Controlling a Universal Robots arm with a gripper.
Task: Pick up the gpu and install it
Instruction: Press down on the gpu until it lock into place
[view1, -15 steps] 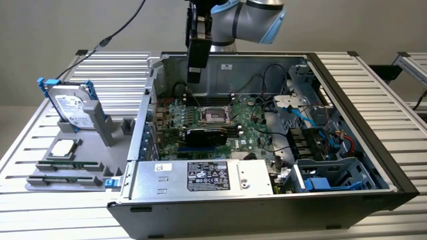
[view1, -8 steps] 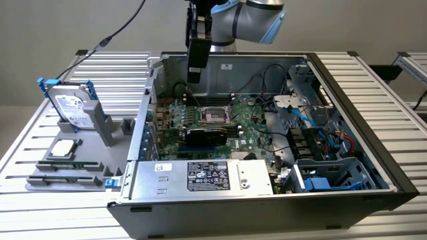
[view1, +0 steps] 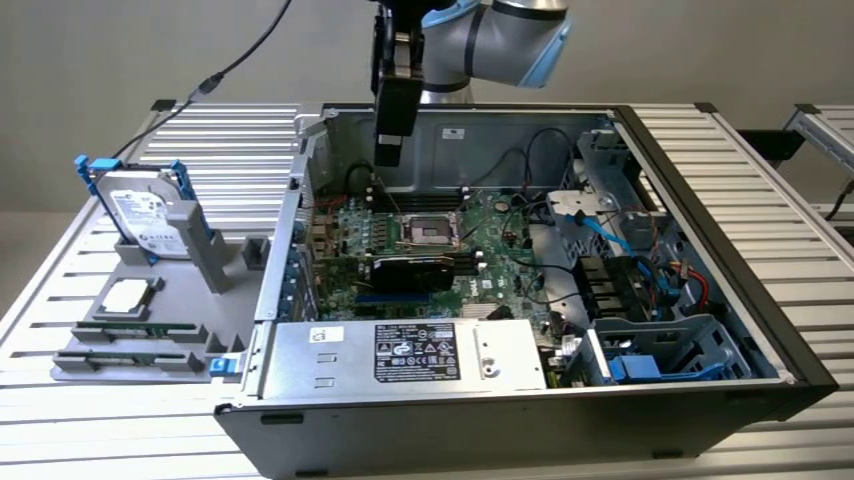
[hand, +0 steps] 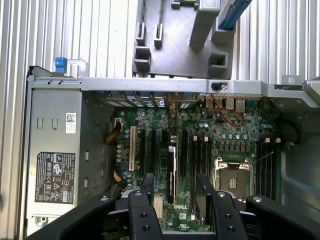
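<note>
Hovering above the open computer case (view1: 694, 190), the end effector (hand: 178, 187) is seen with its jaws spread wide and nothing held. The gpu (view1: 411, 268) is found seated upright in a motherboard (view1: 400, 225) slot at the board's centre, at about 6 o'clock from the empty CPU socket (view1: 430, 228), apart from the fingers (hand: 148, 184).

We are in a robotics lab or test cell. An opened desktop computer case (view1: 534, 300) with its motherboard (hand: 200, 150) exposed sits on a bench (view1: 747, 170) of ribbed aluminium profiles. Beside it, a grey fixture tray (view1: 147, 320) holds a hard drive (view1: 140, 220) in blue rails. An industrial robot arm (view1: 501, 40) hangs overhead.
</note>
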